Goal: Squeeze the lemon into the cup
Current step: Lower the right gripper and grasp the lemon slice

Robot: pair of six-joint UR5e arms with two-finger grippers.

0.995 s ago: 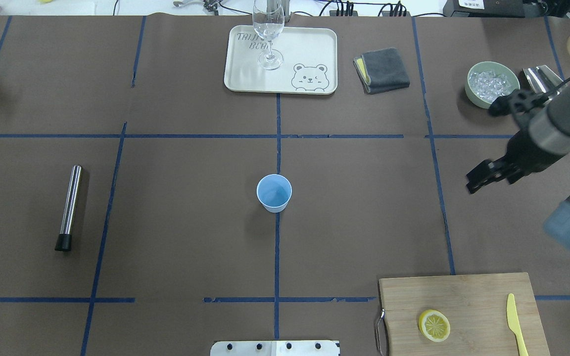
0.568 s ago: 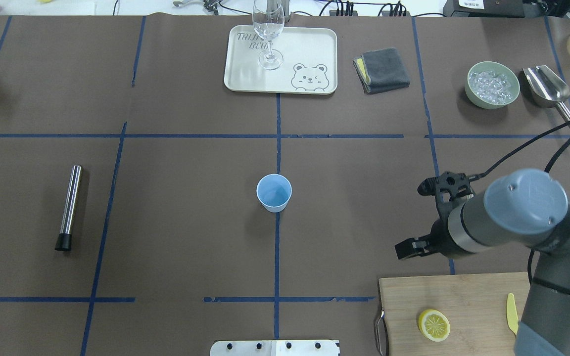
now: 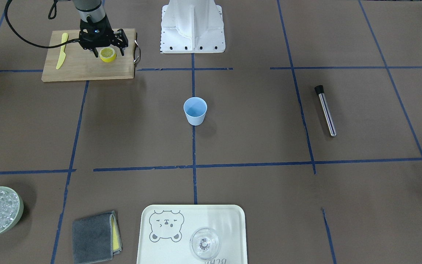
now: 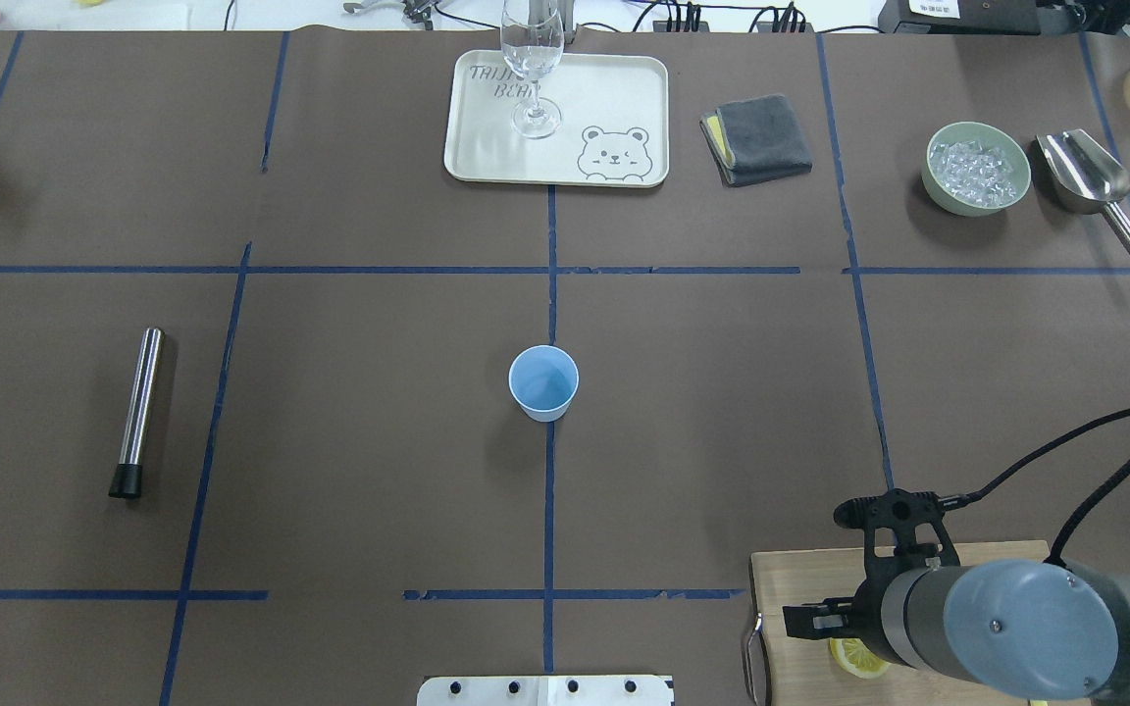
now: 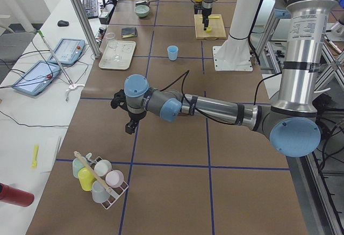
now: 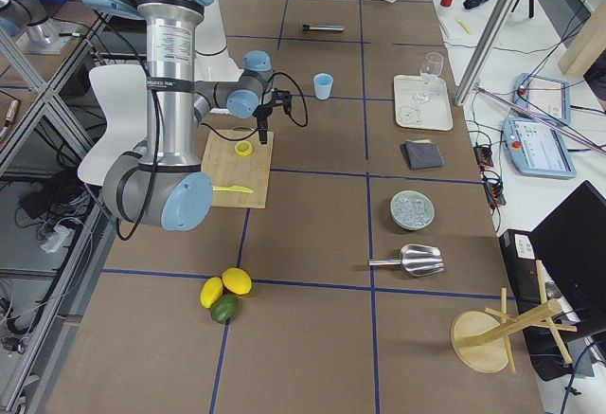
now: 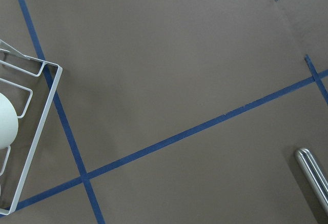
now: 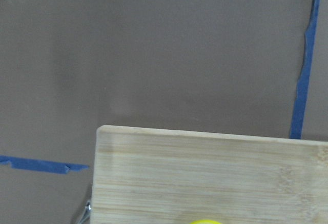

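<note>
Lemon slice (image 3: 107,54) lies flat, pale face up, on the wooden cutting board (image 3: 86,71) at the robot's right-hand near corner of the table (image 3: 255,121). It sits toward the end of the board that carries a metal handle, and a yellow plastic knife (image 3: 61,55) lies well apart from it toward the other end. The right fingers (image 3: 122,49) point straight down over the slice and stand wide open, one on each side of it as seen from across the table, with nothing held between them. From the side they seem to hang a little above the board, though I cannot tell whether they touch the fruit. The right wrist's camera catches only the board's far edge and a sliver of yellow at the bottom. The cup (image 3: 195,111), light blue, stands upright in the middle of the table on a blue tape line, well apart from the board. The left fingers (image 5: 129,128) hover over the table's left end, between a steel rod (image 3: 326,110) and a wire rack of coloured cups (image 5: 100,180); I cannot tell how far apart they stand. Along the operators' side sit a pale green bowl of ice (image 3: 20,205), a folded grey cloth (image 3: 92,236) and a cream tray (image 3: 225,220) with a stemmed glass (image 3: 204,244) on it.
</note>
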